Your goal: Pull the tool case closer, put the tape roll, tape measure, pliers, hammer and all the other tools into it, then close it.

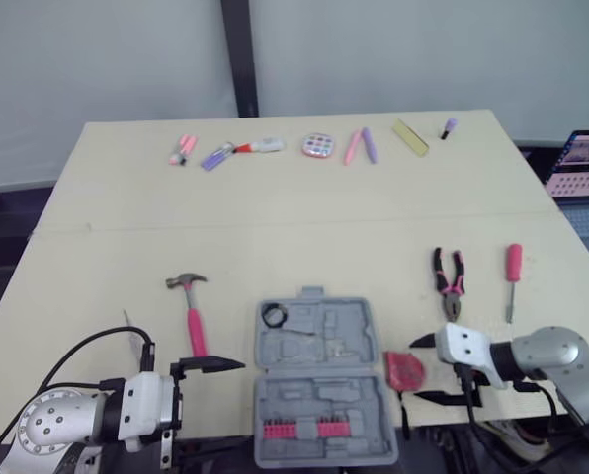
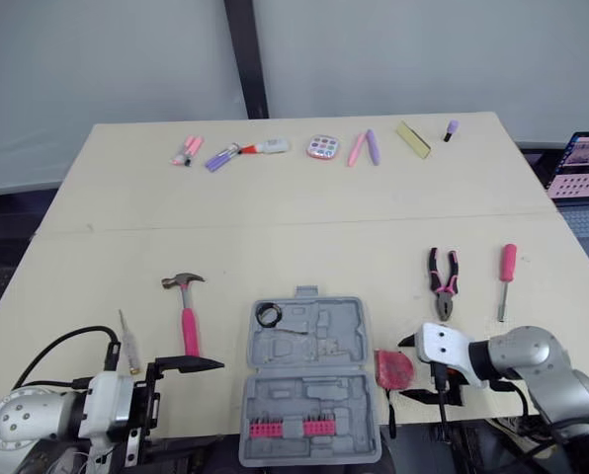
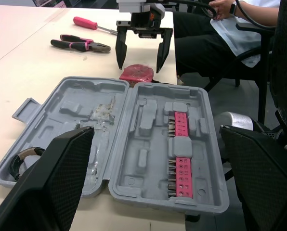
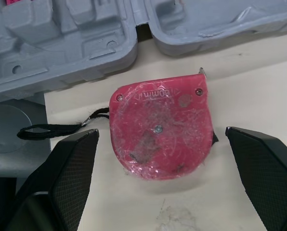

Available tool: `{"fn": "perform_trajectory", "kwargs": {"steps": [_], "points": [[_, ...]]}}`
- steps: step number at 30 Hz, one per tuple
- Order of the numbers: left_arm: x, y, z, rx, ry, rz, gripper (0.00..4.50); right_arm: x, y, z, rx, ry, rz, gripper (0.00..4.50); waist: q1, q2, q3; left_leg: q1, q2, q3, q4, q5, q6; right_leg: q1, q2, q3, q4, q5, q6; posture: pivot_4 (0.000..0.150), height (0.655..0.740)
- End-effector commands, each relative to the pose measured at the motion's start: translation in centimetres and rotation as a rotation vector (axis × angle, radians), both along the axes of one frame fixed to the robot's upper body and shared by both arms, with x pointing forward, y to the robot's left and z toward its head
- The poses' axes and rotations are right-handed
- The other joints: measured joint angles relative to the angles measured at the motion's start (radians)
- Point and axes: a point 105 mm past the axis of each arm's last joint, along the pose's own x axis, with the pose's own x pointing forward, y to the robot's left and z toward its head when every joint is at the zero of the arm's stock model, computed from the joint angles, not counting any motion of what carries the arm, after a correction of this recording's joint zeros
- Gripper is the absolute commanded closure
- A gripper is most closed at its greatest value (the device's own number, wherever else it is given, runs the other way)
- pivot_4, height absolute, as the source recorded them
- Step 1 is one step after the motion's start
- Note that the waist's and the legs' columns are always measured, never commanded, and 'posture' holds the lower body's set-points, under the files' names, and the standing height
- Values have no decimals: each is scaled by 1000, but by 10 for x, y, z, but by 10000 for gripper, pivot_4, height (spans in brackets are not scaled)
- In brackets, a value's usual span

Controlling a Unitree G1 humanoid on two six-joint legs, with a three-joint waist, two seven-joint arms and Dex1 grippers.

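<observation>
The right hand (image 1: 425, 369), at the lower right of the frame, is spread wide and grips nothing; its fingers (image 4: 76, 168) stand on either side of the red tape measure (image 4: 160, 127) without touching it. The tape measure lies on the counter (image 1: 304, 227) just right of the open tool case (image 1: 319, 380). The left hand (image 1: 215, 407), lower left, gapes wide and empty beside the case, with the hammer (image 1: 193, 316) just above it

Grey tool case (image 1: 344, 326), seemingly pink bits (image 3: 182, 125) — red tape measure (image 4: 160, 127).
</observation>
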Motion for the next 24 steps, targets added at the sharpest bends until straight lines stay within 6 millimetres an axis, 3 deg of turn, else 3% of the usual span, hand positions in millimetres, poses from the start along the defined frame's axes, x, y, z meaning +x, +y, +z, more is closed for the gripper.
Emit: {"fn": "perform_trajectory", "kwargs": {"steps": [1, 19, 21, 23, 24], "points": [[-3, -2, 5, -1, -27, -6, 0, 2, 5, 2, 2, -29, 14, 301, 0, 0, 0, 0, 0, 0, 0, 0, 0, 0, 0, 0, 0, 0, 0, 1500, 7400], [-1, -5, 9, -5, -27, -4, 0, 7, 12, -7, 4, -25, -11, 301, 0, 0, 0, 0, 0, 0, 0, 0, 0, 0, 0, 0, 1, 0, 0, 1500, 7400], [-1, -5, 9, -5, -28, -5, 0, 7, 12, -7, 5, -25, -8, 5652, 0, 0, 0, 0, 0, 0, 0, 0, 0, 0, 0, 0, 1, 0, 0, 1500, 7400], [0, -6, 9, -7, -28, -5, 0, 8, 12, -6, 8, -28, -10, 14430, 0, 0, 0, 0, 0, 0, 0, 0, 0, 0, 0, 0, 1, 0, 0, 1500, 7400], [0, -6, 9, -7, -28, -4, 0, 8, 13, -6, 8, -30, -10, 15328, 0, 0, 0, 0, 0, 0, 0, 0, 0, 0, 0, 0, 1, 0, 0, 1500, 7400]]}}
